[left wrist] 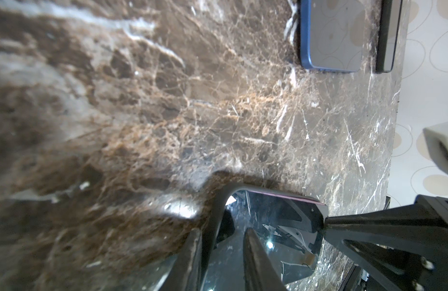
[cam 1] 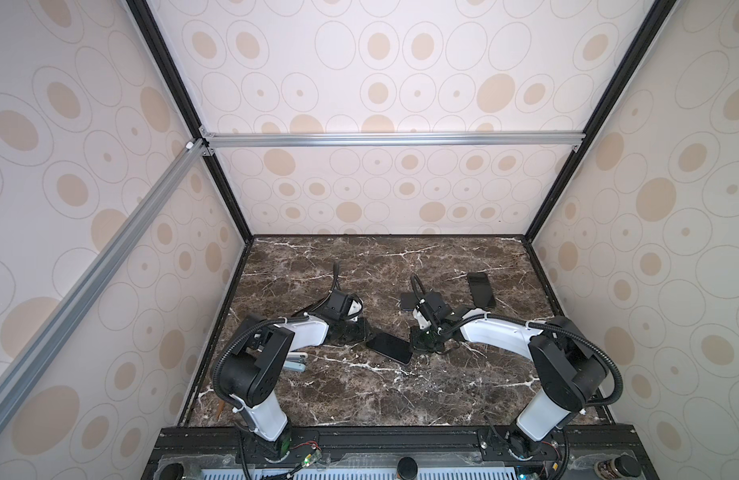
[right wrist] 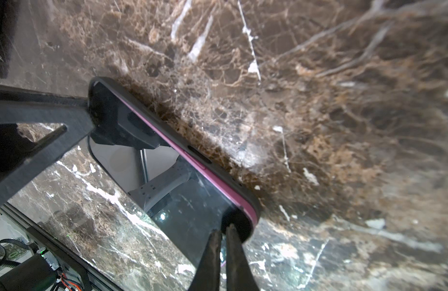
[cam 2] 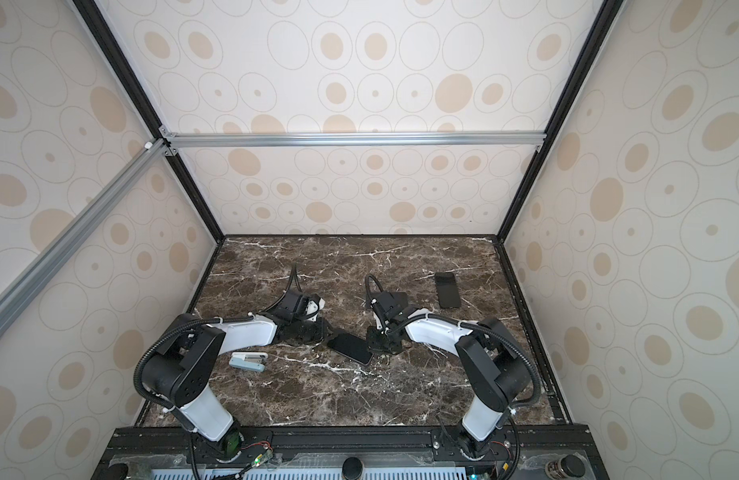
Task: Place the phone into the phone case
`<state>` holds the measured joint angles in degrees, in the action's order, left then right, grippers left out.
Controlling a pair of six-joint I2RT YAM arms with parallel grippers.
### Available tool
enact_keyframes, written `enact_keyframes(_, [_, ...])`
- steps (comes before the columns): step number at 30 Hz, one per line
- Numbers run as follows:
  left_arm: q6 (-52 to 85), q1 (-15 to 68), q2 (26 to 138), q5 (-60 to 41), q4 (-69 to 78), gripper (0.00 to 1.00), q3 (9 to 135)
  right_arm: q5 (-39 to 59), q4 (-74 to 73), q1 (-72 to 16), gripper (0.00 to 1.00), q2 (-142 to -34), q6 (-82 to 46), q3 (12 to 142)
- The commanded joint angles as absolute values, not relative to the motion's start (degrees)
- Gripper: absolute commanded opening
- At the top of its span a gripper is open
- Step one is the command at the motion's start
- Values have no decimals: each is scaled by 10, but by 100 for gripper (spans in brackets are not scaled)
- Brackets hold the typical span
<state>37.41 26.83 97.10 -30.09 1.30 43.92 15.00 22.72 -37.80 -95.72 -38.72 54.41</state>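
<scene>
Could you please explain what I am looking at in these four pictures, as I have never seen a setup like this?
These are two robot arms on a marble table. Two pictures look down from overhead; the other two come from cameras on each arm's wrist. In the middle lies a pink-edged phone sitting in a black phone case. The left gripper appears to pinch the case's rim in its jaws; the right gripper, jaws almost closed, presses its tips against the opposite end. A second phone and a stapler lie aside.
</scene>
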Motion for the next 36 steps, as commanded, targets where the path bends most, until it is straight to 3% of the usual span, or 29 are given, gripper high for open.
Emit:
enact_keyframes(1, [378,272,977,-301,-56,28,409,119,285,-375,11,-947,-390,537])
enact_keyframes(10, [372,271,976,-303,-64,27,401,108,316,-373,15,-922,-387,539])
enact_keyframes(22, [380,273,973,-313,-58,25,393,177,233,-370,12,-940,-421,499])
enact_keyframes(36, [390,274,971,-318,-45,25,382,178,229,-365,12,-891,-441,483])
